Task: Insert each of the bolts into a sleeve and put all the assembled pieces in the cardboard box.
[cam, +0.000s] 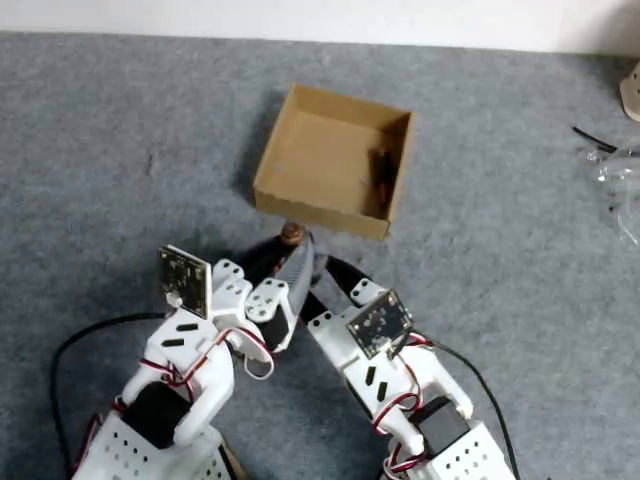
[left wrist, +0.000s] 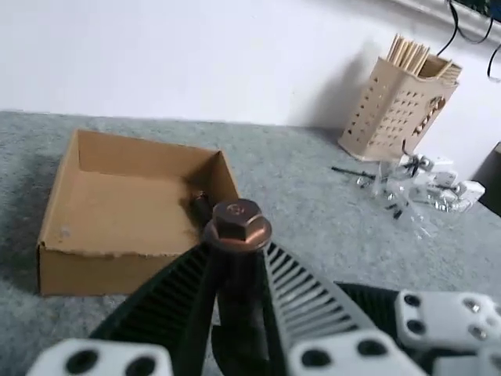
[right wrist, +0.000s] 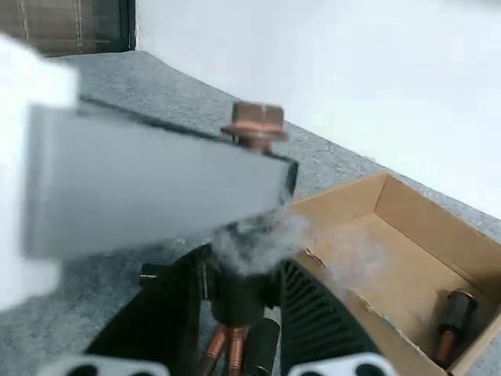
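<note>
The left gripper (left wrist: pixel 236 254) is closed on a bolt (left wrist: pixel 237 222), which it holds upright between its black ribbed fingers (left wrist: pixel 293 286). The bolt has a copper-coloured hexagonal head with a flange under it, and the head stands clear above the fingertips. The copper-coloured shank below is clamped and mostly hidden.

The right gripper (right wrist: pixel 241 270) meets it from the other side. Its fingers press on a dark, round sleeve (right wrist: pixel 235 301) directly under the bolt's head. How far the bolt sits in the sleeve cannot be seen. Close under this gripper show two copper threaded shafts (right wrist: pixel 223 348) and another dark cylinder (right wrist: pixel 262 345).

Both grippers hang over the middle of the table (cam: pixel 500 260), which has a grey felt cover. They are just beside the near wall of the cardboard box (cam: pixel 320 205).

The box is open-topped and plain brown, and lies halfway toward the table's far edge. One assembled piece (cam: pixel 381 178) lies inside along its right wall, dark with a copper end.

Toward the far right corner stand a perforated holder (left wrist: pixel 395 110) with wooden sticks and a clear bag (left wrist: pixel 423 184) of small hardware.
</note>
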Robot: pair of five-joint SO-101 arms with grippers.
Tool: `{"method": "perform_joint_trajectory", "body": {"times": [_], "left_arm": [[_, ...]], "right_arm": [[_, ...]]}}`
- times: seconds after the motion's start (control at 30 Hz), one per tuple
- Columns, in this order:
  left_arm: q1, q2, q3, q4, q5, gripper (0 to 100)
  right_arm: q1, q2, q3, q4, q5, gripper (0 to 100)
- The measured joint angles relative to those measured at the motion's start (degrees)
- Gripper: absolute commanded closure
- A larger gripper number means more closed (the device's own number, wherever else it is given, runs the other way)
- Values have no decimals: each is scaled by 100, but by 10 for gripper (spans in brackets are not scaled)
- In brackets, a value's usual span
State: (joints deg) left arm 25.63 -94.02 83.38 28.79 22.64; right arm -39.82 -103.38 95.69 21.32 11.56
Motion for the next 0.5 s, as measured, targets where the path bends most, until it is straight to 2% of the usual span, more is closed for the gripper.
{"method": "perform_joint_trajectory", "body": {"times": [0.3, 0.37, 0.5], "left_arm": [[0, 0, 9, 0, 0, 989], [0, 0, 9, 0, 0, 945], [-9, 0, 18, 0, -18, 782]], "right_arm": [[0, 0, 0, 0, 0, 995], [0, 0, 0, 0, 0, 995], [0, 0, 0, 0, 0, 995]]}}
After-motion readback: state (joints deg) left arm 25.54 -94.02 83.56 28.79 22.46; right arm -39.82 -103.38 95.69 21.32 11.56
